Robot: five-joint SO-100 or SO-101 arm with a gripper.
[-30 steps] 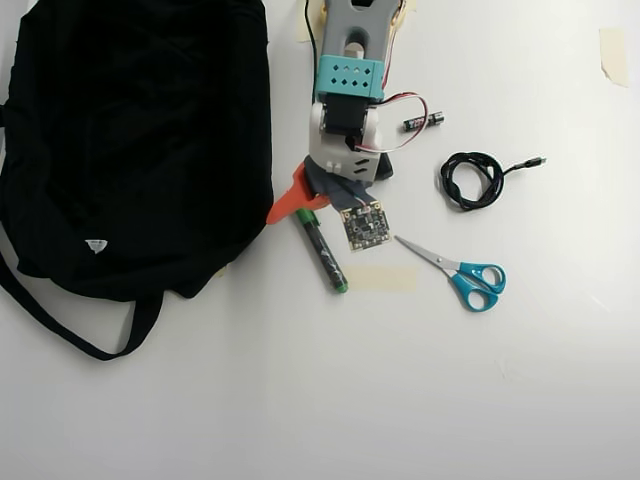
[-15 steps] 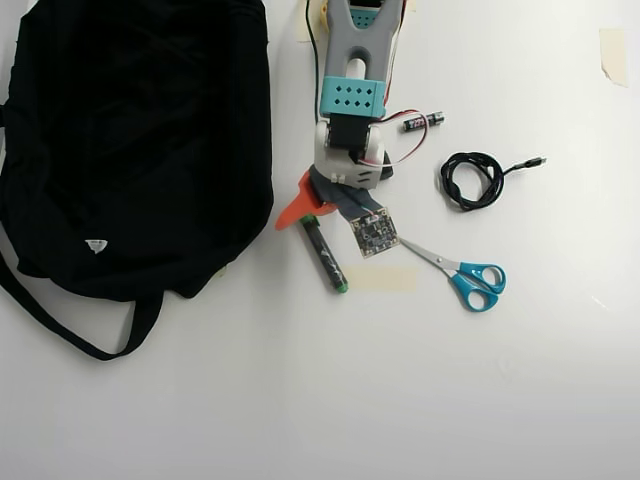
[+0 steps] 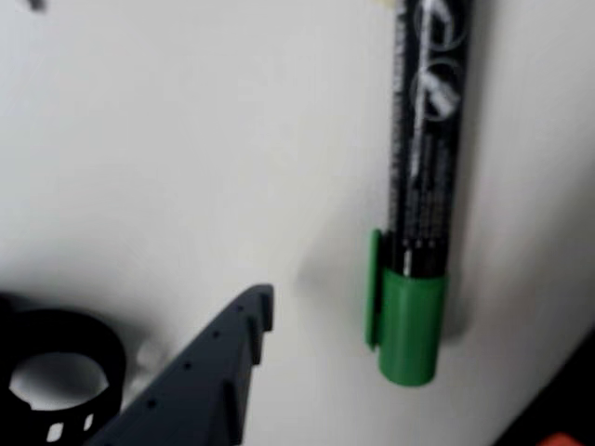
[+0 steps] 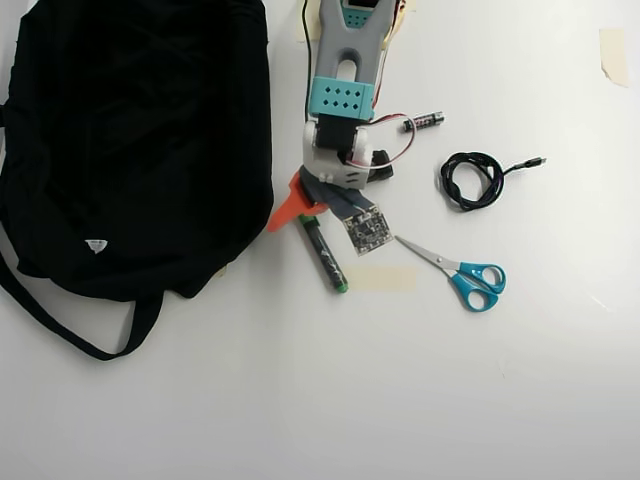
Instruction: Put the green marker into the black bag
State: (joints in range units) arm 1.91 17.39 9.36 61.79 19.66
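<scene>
The green marker (image 4: 325, 255) lay flat on the white table (image 4: 300, 400), near the middle of the overhead view, slanting from upper left down to lower right. Its capped end sat up by the arm and its small green butt end pointed toward the strip of tape (image 4: 382, 278) just beside it. The black bag (image 4: 140, 140) spread out to the left, well apart from the pen's lower end but close to the orange finger.

The gripper (image 4: 305, 212) hung over the marker's capped end with its fingers parted wide. In the wrist view the dark toothed finger (image 3: 209, 372) stood clear to the left of the pen with bare table between them, and only a sliver of the orange finger (image 3: 558, 439) showed at the lower right corner. To my eye it was straddling the cap that way so the fingers could close across the barrel, not along it; nothing was gripped yet.

Close up, the marker (image 3: 423, 186) had a black barrel with white print running along it, too blurred to read, and a bright green cap (image 3: 407, 325) with a clip on its left side.

Scissors (image 4: 460, 272) with teal handles, a coiled black cable (image 4: 472, 180) and a small battery (image 4: 424, 121) lay off to the right, out of the way.
</scene>
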